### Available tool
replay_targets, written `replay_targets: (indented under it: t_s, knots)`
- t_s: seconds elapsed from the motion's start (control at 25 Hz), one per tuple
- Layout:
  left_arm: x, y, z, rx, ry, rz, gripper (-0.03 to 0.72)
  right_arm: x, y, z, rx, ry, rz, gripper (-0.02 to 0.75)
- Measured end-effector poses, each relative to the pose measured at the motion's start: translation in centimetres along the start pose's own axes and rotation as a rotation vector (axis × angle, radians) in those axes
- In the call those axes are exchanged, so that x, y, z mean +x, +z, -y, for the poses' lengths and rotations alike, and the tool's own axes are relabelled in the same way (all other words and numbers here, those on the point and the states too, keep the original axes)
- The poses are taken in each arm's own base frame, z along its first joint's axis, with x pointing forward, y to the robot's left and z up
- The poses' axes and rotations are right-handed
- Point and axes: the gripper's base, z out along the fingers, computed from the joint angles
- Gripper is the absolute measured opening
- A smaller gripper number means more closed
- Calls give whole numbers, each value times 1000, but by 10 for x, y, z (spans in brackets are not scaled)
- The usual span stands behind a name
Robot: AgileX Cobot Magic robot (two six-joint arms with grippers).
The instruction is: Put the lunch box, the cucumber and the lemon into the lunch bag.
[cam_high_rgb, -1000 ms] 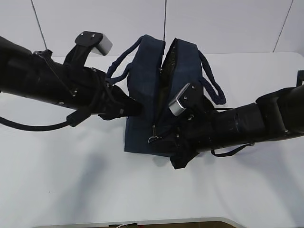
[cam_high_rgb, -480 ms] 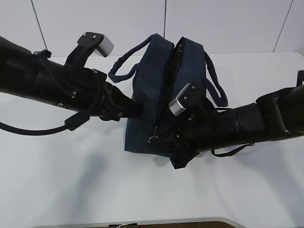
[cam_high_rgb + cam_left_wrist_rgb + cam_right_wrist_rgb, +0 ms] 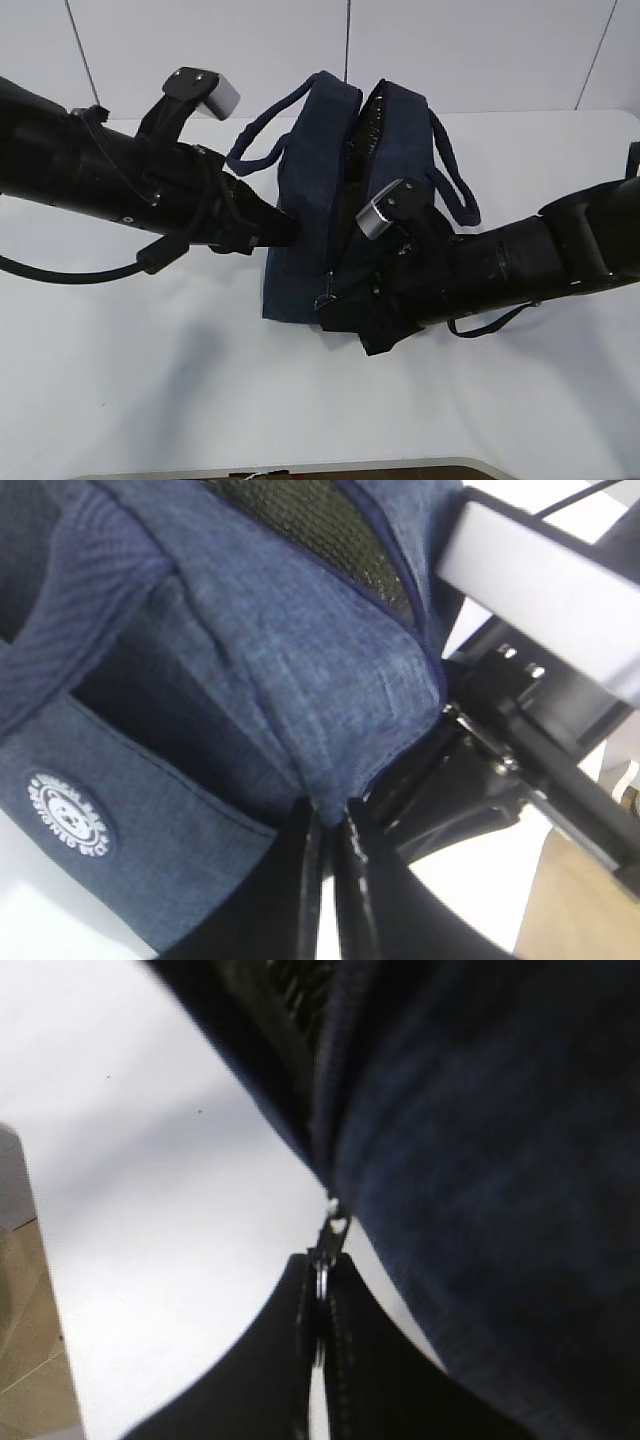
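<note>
Navy lunch bag stands mid-table, left gripper pinching its corner fabric steady while right gripper clamps the zipper's ring pull to work it.

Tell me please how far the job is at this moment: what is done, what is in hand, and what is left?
Done: nothing that can be confirmed; no lunch box, cucumber or lemon shows in any view.
In hand: the left gripper is shut on a fold of the lunch bag, and the right gripper is shut on the zipper pull. The bag's top is parted.
Left: whether any item is inside cannot be told.
</note>
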Motion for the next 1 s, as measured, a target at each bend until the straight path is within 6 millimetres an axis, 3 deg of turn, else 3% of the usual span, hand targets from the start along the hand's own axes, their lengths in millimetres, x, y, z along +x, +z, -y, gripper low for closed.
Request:
replay_targets:
  t_s: [0.6, 1.0]
  knots:
    - [2, 2, -2, -3, -3, -7, -17, -4, -9, -8, -25, 64, -66, 5]
    - [2, 3, -3, -6, -2, -8, -17, -22, -20, -8, -19, 51, -137, 5]
